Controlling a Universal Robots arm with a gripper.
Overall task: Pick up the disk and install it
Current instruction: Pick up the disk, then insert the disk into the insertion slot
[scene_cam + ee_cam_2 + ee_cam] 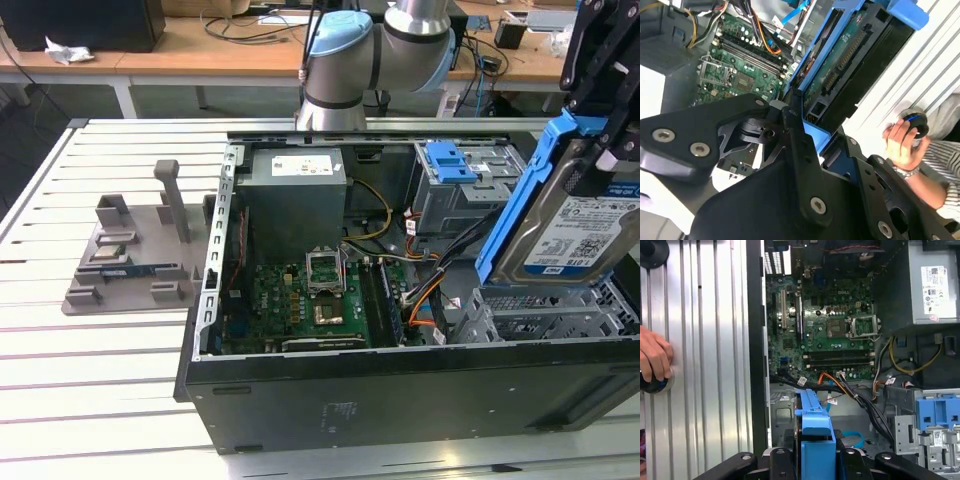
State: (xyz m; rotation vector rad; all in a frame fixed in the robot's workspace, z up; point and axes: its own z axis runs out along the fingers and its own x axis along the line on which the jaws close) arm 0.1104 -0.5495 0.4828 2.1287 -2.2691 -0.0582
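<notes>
The disk, a silver hard drive with a white-and-blue label and blue side rails, hangs tilted on edge above the open computer case at the exterior view's right. My black gripper is shut on its upper end. Just below the disk lies an open metal drive bay. In the second wrist view the disk's green circuit-board underside runs away from my gripper. In the first wrist view the blue rail stands out from between the fingers, over the case's interior.
Inside the case are a green motherboard, a grey power supply box, a drive cage with a blue latch and loose cables. A grey fixture sits on the slatted table. A person's hand rests on a black knob beside the case.
</notes>
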